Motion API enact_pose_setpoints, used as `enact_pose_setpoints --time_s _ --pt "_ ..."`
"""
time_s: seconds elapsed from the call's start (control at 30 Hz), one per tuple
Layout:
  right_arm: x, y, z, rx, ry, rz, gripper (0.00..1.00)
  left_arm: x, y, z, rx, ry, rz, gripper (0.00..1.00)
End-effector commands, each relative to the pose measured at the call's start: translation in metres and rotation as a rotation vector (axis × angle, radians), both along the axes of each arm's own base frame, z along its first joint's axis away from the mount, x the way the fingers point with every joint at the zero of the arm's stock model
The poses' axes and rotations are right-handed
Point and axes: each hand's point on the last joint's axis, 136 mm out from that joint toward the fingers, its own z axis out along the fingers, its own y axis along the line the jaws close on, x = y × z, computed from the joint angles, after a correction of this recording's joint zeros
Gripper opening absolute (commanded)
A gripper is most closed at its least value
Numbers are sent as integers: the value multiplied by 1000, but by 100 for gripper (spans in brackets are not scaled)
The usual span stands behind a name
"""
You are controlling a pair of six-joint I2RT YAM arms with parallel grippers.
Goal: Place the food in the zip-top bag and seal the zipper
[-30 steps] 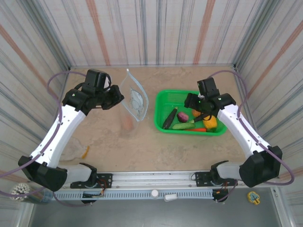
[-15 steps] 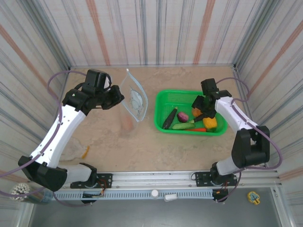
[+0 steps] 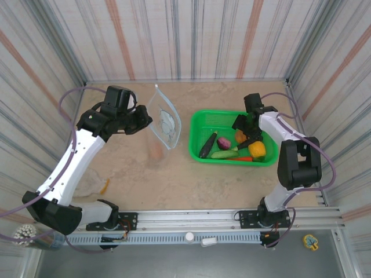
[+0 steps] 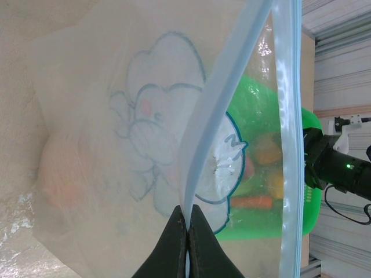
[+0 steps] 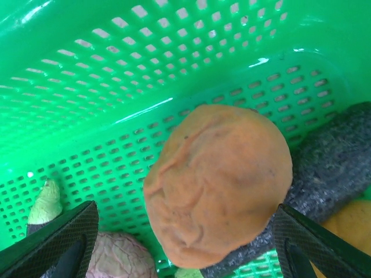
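Observation:
My left gripper [image 3: 147, 120] is shut on the light-blue zipper [image 4: 227, 98] of the clear zip-top bag [image 3: 164, 121], holding it upright with its mouth parted. A faint orange round shape [image 4: 58, 180] shows through the bag's lower part; I cannot tell if it is inside. The rest of the food lies in the green basket [image 3: 200, 123]: eggplant [image 3: 206, 145], purple ball [image 3: 224, 143], cucumber [image 3: 224, 154], carrot [image 3: 244, 158], yellow pepper [image 3: 258, 150]. My right gripper [image 5: 185, 234] stands open astride an orange round piece [image 5: 223, 174], with its fingers [image 5: 69, 237] not touching it.
A dark rough piece [image 5: 339, 153] lies against the orange one inside the basket's mesh wall [image 5: 174, 58]. A small orange scrap [image 3: 105, 186] lies on the table at front left. Striped walls close the table on three sides.
My right arm has folded in and its wrist has shifted slightly toward the basket's back right, over the orange piece. The left arm and the bag have not moved.

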Motion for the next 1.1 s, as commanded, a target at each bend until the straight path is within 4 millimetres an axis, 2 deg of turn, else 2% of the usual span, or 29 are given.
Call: enact_pose_setpoints --time_s 0.0,0.43,0.57,0.67,0.83,1.07 --pt "6 0 -7 6 18 39 81 -5 -2 7 -6 -45 -29 0" --pt "15 2 -33 1 71 67 80 -3 -6 5 -4 -46 -27 0" --pt "16 1 -38 -6 77 71 74 -3 -5 6 -5 -47 -25 0" --pt "19 6 -30 11 40 101 70 -4 -4 6 1 -51 -23 0" --pt "19 11 -2 41 -47 130 54 -5 -4 3 11 -43 -30 0" --pt "7 35 48 169 -203 180 48 -6 -10 5 6 -30 -73 0"
